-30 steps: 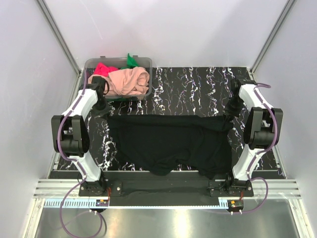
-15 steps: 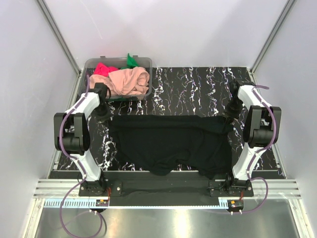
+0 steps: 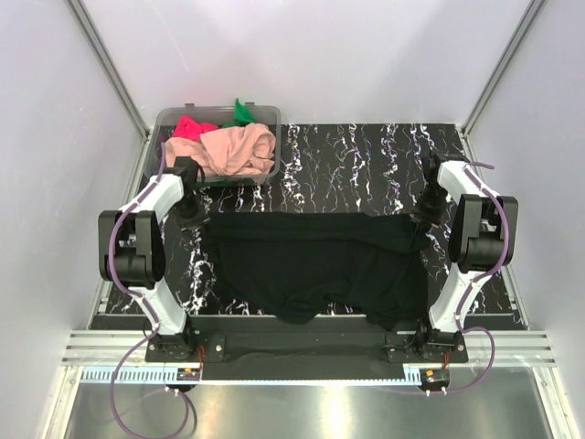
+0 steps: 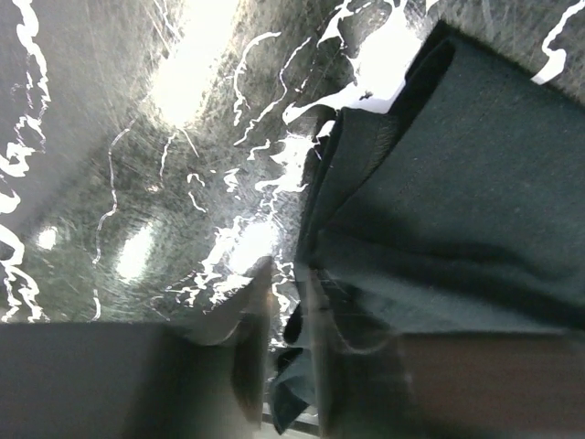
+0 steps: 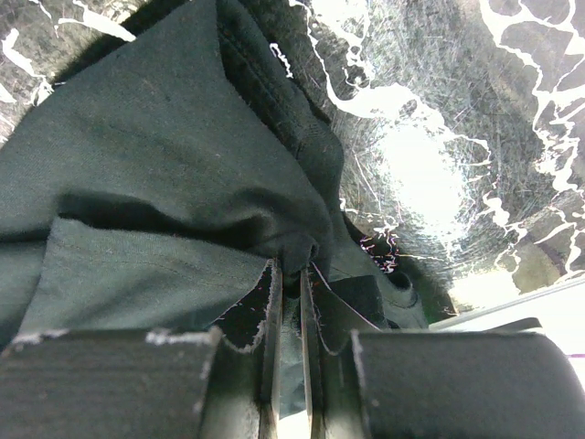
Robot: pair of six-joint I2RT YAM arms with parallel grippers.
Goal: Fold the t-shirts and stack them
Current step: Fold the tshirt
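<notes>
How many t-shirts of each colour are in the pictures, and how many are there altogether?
black t-shirt: 1
peach-pink t-shirt: 1
pink-red t-shirt: 1
green t-shirt: 1
Total: 4

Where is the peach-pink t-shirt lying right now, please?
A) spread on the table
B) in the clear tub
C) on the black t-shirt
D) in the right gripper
B: the peach-pink t-shirt sits bunched inside the clear tub, while only the black t-shirt is spread on the table.
</notes>
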